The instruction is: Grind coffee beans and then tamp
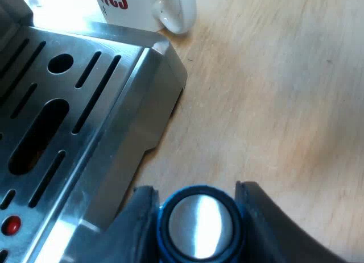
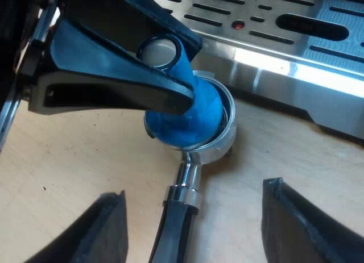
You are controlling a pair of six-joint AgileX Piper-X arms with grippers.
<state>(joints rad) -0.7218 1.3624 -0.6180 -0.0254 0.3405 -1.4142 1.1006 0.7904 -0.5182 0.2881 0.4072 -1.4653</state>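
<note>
The bench is pale wood with a soft grain, bare beside the espresso machine. I see the machine's steel drip tray with long dark slots and one small red dot among them. A white mug with red lettering stands on the bench just past the tray's corner, close to it. I cannot make out anything of the room beyond.

My left arm reaches down beside the front edge of the tray. Its jaws are closed on the tamper, one black finger on each side of the blue body, with the round metal top showing between them. My right arm hangs low over the bench, looking along the holder toward the machine. Its jaws stand wide open, one on either side of the holder's handle and well apart from it, gripping nothing.

The holder lies on the bench just in front of the tray, its dark handle running back from a chrome neck. The tamper is blue and flares to a broad base that sits inside the holder's metal rim. It stands tilted, its top leaning toward the tray.
</note>
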